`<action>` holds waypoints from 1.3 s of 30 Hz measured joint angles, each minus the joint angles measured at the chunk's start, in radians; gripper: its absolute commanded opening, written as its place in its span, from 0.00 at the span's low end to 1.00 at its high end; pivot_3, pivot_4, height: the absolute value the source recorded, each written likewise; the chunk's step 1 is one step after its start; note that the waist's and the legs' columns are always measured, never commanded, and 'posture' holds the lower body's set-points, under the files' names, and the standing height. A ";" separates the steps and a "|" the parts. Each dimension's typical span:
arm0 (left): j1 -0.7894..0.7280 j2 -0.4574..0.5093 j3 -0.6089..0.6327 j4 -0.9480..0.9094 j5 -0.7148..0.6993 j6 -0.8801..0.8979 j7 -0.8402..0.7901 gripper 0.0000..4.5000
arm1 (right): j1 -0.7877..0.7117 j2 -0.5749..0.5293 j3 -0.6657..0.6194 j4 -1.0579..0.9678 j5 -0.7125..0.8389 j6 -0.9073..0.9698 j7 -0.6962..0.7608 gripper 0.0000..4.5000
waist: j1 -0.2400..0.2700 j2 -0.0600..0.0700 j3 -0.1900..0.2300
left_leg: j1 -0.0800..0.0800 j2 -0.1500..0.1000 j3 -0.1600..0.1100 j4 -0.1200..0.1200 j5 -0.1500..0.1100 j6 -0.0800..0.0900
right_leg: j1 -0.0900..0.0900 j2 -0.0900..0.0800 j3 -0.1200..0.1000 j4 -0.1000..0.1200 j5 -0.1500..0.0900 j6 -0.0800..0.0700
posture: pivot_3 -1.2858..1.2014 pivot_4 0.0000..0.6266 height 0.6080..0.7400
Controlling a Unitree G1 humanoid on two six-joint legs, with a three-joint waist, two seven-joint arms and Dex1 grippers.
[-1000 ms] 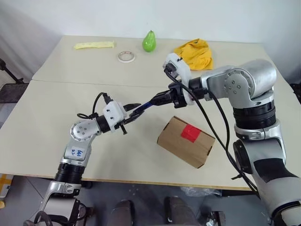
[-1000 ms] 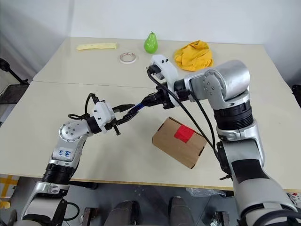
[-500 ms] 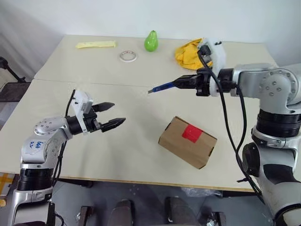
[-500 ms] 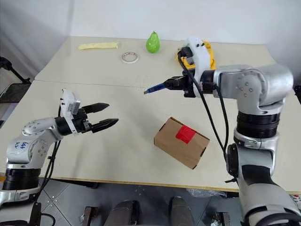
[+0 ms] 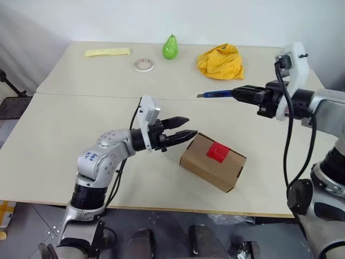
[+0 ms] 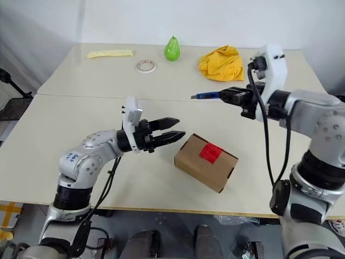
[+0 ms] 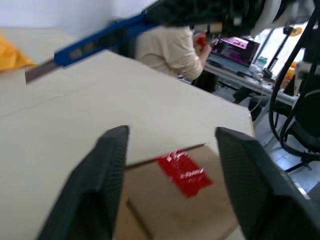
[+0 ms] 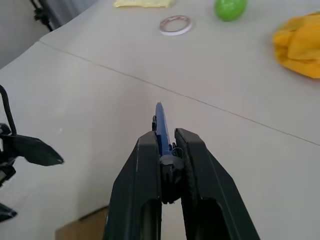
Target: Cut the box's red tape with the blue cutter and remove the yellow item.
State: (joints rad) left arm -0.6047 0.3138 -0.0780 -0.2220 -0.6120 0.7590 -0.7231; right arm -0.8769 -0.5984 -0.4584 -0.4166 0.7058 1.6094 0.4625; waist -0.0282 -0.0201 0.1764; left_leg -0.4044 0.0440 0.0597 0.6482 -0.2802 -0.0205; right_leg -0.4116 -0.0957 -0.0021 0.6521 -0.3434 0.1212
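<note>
- The right gripper [image 5: 243, 95] is clamping the cutter [image 5: 218, 94] by its rear, holding it level in the air with the blade end pointing toward the robot's left, well above the desk [image 5: 64, 151].
- The left gripper [image 5: 182, 129] is hanging with its fingers apart and empty, the tips just beside the box's [image 5: 213, 163] near end but not touching it, as far as I can tell.
- The box is sitting closed on the desk's near half, the tape [image 5: 218, 151] intact across its top seam.
- The yellow item is lying outside the box.
- Step in hand, by my reading: getting set for the cut, with the left gripper coming in to steady the box.
- The next move is calling for the left gripper to brace the box, and for the cutter to tip down and line its blade up with the tape.
- A pear [image 5: 170, 47], tape roll [image 5: 144, 65], yellow cloth [image 5: 221, 61] and pale strip [image 5: 107, 52] are lying well apart on the far half.
- Nothing is blocking the way to the tape; the box may slide if left unbraced.
</note>
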 measured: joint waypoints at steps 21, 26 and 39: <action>-0.040 0.072 -0.217 0.004 0.117 0.145 -0.006 0.01 | 0.247 -0.281 -0.068 -0.158 0.534 0.000 -0.168 0.03 | 0.007 0.002 0.002 | 0.000 -0.002 0.001 0.002 0.000 0.003 | 0.001 0.000 0.006 -0.007 0.001 0.002 | 0.52 0.24 1.00; -0.049 0.064 -0.217 0.013 0.120 0.149 -0.023 0.01 | 0.277 -0.299 -0.030 -0.155 0.536 -0.002 -0.173 0.03 | 0.007 0.002 0.001 | 0.000 -0.003 0.002 0.002 0.000 0.003 | 0.001 0.000 0.007 -0.007 0.001 0.002 | 0.52 0.24 1.00; -0.063 0.055 -0.219 0.045 0.134 0.149 -0.058 0.01 | 0.331 -0.371 0.032 -0.148 0.528 -0.067 -0.155 0.03 | 0.020 0.002 0.002 | 0.000 -0.003 0.002 0.002 0.000 0.004 | 0.001 0.000 0.007 -0.008 0.002 0.003 | 0.52 0.24 1.00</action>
State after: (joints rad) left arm -0.6680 0.3689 -0.2970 -0.1771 -0.4779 0.9081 -0.7807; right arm -0.5456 -0.9691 -0.4262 -0.5643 1.2334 1.5421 0.3079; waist -0.0082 -0.0184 0.1779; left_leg -0.4048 0.0410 0.0614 0.6506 -0.2807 -0.0169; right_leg -0.4105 -0.0958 0.0045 0.6441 -0.3418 0.1238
